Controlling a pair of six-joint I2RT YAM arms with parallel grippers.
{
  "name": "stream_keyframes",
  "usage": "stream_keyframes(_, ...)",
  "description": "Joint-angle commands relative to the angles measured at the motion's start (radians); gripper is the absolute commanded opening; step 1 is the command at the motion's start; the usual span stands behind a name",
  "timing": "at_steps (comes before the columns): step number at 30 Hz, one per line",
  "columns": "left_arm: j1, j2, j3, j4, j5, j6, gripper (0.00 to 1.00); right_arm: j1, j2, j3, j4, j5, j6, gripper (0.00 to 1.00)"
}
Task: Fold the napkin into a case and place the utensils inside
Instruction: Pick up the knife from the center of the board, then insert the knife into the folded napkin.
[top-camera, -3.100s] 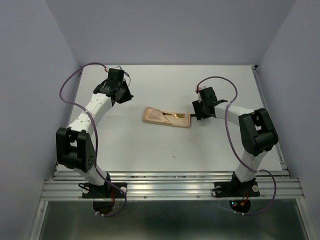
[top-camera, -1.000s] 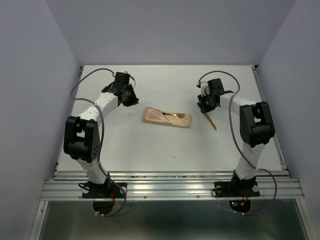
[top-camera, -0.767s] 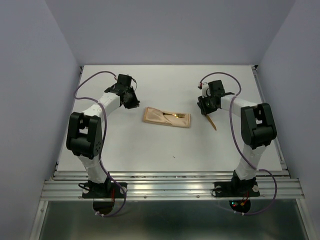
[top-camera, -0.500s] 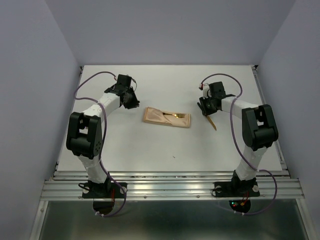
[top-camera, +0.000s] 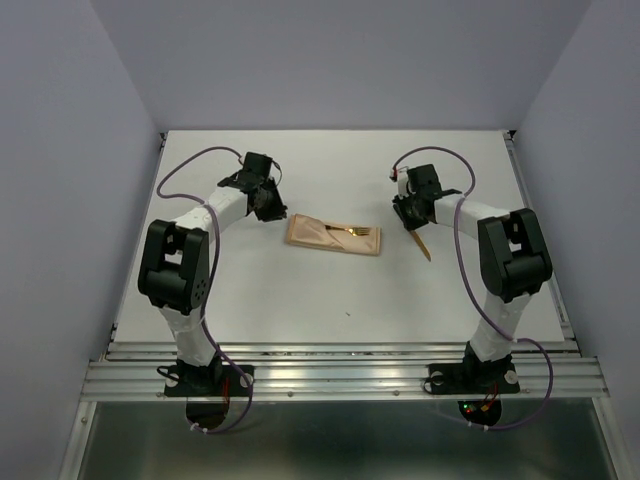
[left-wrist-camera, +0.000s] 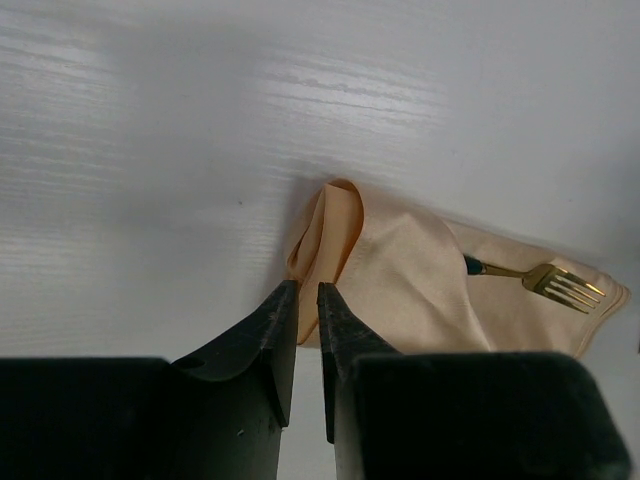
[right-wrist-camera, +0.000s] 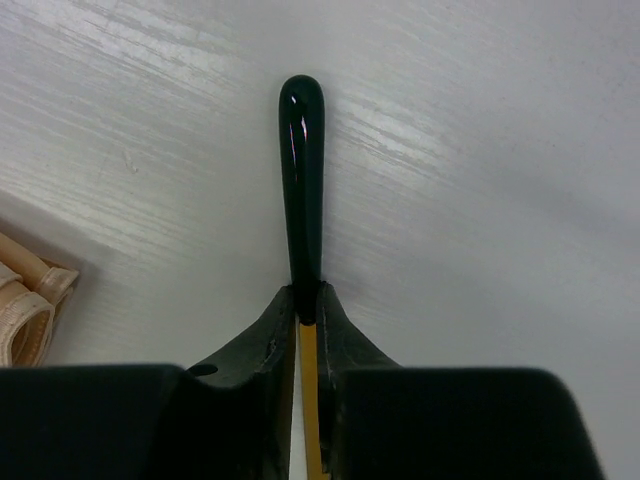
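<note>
Second-utensil step: the right gripper (right-wrist-camera: 305, 298) was clenched on a slim dark-handled, gold-shafted utensil (right-wrist-camera: 302, 180). A folded peach-orange cloth case (right-wrist-camera: 22, 318), holding a gold fork (left-wrist-camera: 560, 285), lay to its left. The left gripper (left-wrist-camera: 307, 292) hovered at the case's end, jaws narrowly apart and empty. The next move likely called for lifting the utensil and aligning it with the opening.

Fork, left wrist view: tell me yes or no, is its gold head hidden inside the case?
No, the fork shows gold tines lying bare on the case; only its dark handle runs under the fold.

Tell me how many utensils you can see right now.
2. A fork sits tucked in the case, head poking out; a second utensil is in the right gripper. Others may hide inside it.
</note>
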Motion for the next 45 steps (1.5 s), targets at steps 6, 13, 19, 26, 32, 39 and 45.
stream_keyframes(6, 0.005, 0.028, 0.021, 0.032, -0.010, -0.014, 0.25, 0.002, -0.155, -0.035, 0.004, 0.001, -0.060, 0.01)
stream_keyframes(13, 0.005, 0.064, 0.010, 0.044, 0.010, -0.012, 0.24, 0.044, -0.261, -0.038, -0.017, -0.085, -0.107, 0.01)
stream_keyframes(19, 0.003, 0.067, -0.014, 0.053, 0.008, -0.017, 0.24, 0.172, -0.260, -0.005, -0.137, -0.100, -0.268, 0.01)
stream_keyframes(26, 0.002, 0.081, -0.019, 0.067, 0.026, -0.012, 0.24, 0.285, -0.249, -0.032, -0.167, -0.103, -0.370, 0.01)
stream_keyframes(32, 0.000, 0.096, -0.005, 0.070, 0.045, -0.005, 0.24, 0.325, -0.202, -0.026, -0.201, -0.102, -0.402, 0.01)
stream_keyframes(39, 0.000, 0.117, 0.016, 0.084, 0.074, -0.008, 0.24, 0.368, -0.131, 0.011, -0.212, -0.076, -0.422, 0.01)
stream_keyframes(45, -0.001, 0.131, 0.027, 0.084, 0.080, -0.001, 0.24, 0.377, -0.111, 0.020, -0.212, -0.063, -0.420, 0.01)
